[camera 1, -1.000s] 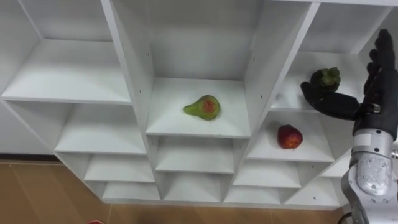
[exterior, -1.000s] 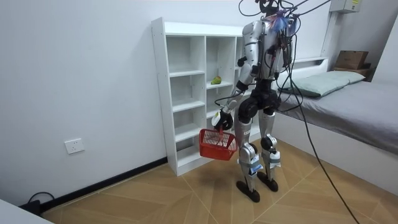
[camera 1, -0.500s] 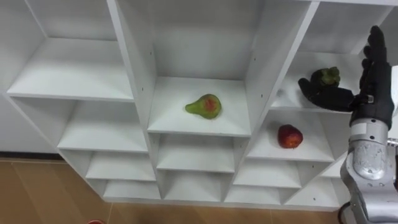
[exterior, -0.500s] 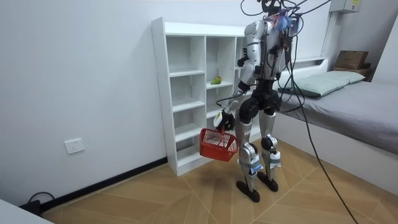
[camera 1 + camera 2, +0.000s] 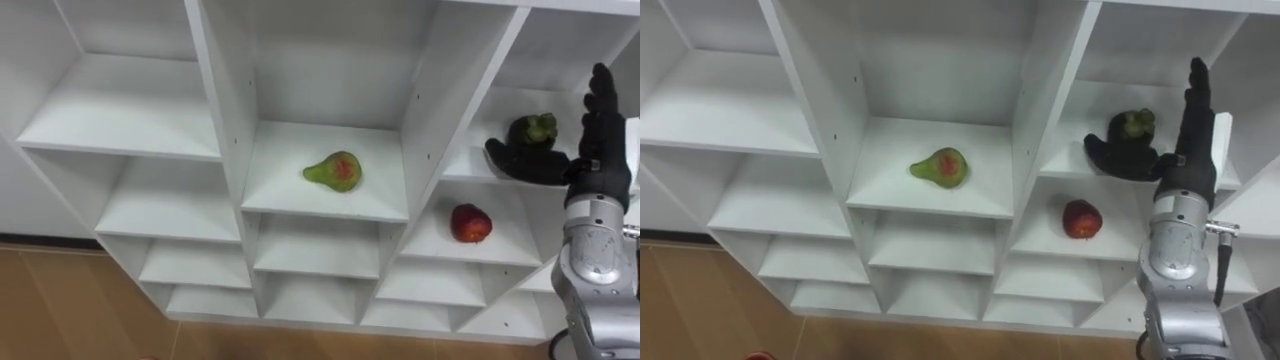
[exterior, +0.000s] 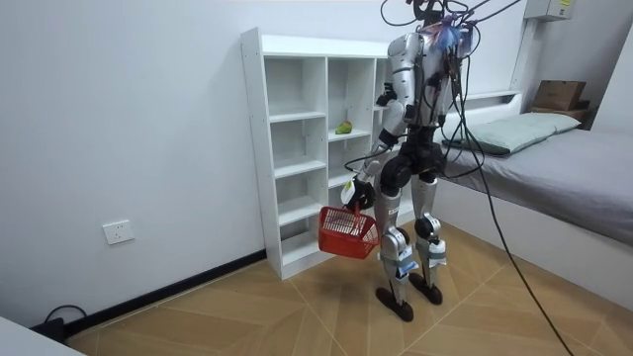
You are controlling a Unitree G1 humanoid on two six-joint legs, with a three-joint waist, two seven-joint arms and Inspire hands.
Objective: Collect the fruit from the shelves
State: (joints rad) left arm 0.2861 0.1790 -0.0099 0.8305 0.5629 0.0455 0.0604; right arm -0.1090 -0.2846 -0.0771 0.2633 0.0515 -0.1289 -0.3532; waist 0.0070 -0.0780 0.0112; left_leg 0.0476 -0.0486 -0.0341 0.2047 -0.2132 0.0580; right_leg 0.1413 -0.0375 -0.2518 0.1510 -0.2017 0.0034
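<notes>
One hand, the right hand (image 5: 597,150), is raised before the right column of the white closet (image 5: 225,120). Its fingers (image 5: 601,100) are held straight and point upward, and the thumb is stretched out to the left, so the hand is released and nothing is grasped. A dark fruit (image 5: 530,130) with a green top lies on the upper right shelf, just left of the fingers and just above the thumb. Whether the thumb touches it cannot be told.

One shelf lower in the same column, below the thumb and apart from it, a red apple (image 5: 470,222) is seen. Further left, in the middle column, a green pear (image 5: 335,170) with a red blush lies on its side, well apart from the hand.

In the room view the robot is seen standing upright, close in front of the closet. The left hand (image 6: 356,195) is held low at its side, fingers curled round the handle of a red basket (image 6: 346,233), which hangs above the wooden floor (image 6: 297,316). A bed (image 6: 564,158) stands at the room view's right.
</notes>
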